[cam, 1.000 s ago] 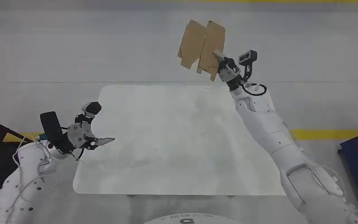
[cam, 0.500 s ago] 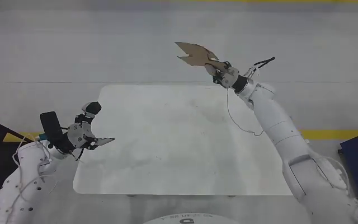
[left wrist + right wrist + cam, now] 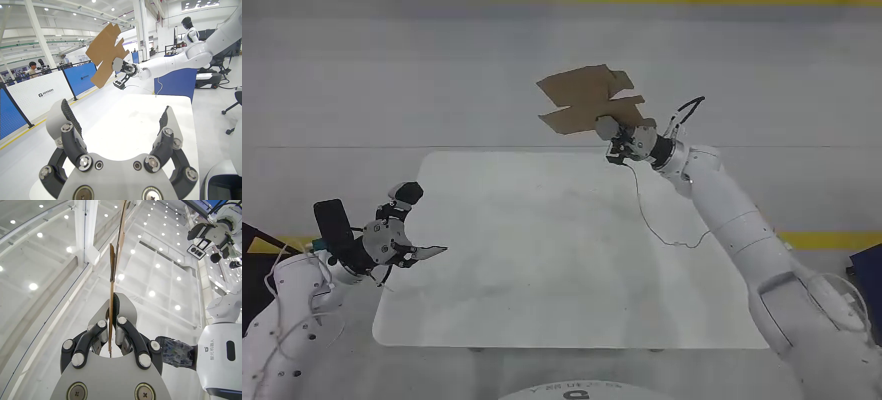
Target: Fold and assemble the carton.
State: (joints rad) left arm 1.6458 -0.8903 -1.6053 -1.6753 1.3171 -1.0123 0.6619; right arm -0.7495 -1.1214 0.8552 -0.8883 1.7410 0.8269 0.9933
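You will find the right gripper (image 3: 614, 130) clamped tight on one edge of the flat, unfolded carton (image 3: 580, 95), holding it in the air near the far edge of the table (image 3: 542, 260). Your left gripper (image 3: 428, 252) sits at the table's left edge, jaws wide apart, holding nothing

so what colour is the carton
The carton is plain brown cardboard with no print showing; the left wrist view shows it best.
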